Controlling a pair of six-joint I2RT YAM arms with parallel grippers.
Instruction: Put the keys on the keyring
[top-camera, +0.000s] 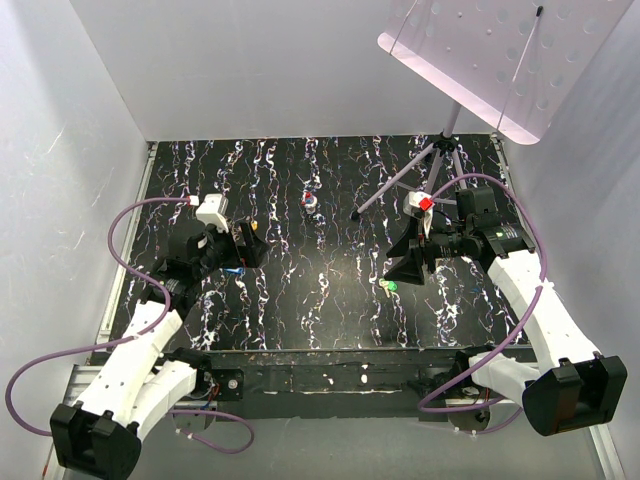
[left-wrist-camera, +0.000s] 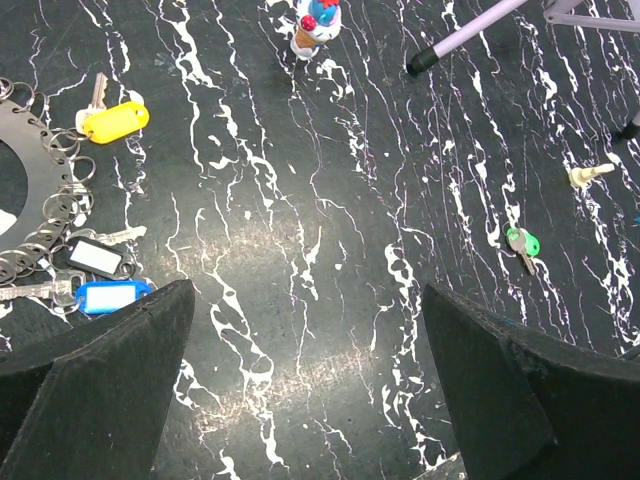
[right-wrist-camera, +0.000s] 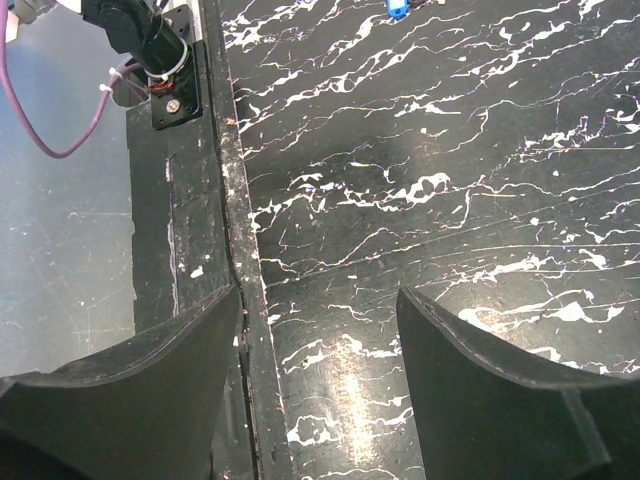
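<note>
Left gripper (left-wrist-camera: 308, 292) is wide & right gripper (right-wrist-camera: 320, 295) part open, w/ nothing in them; keyring (left-wrist-camera: 35, 215), yellow key (left-wrist-camera: 112, 120) at its rim, lies toward the table's (left-wrist-camera: 300, 360) left edge, green key (left-wrist-camera: 520, 243) well apart, right of the middle.

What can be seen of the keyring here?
The keyring is a flat, matte grey metal band curving around a wide dark hole, small wire loops lining its outer rim. Only part shows, cut off at the left wrist view's left edge. It lies flat on the black marbled table. A yellow-tagged key, a black-framed tag and a blue tag lie at its loops; whether hooked on is unclear.
</note>
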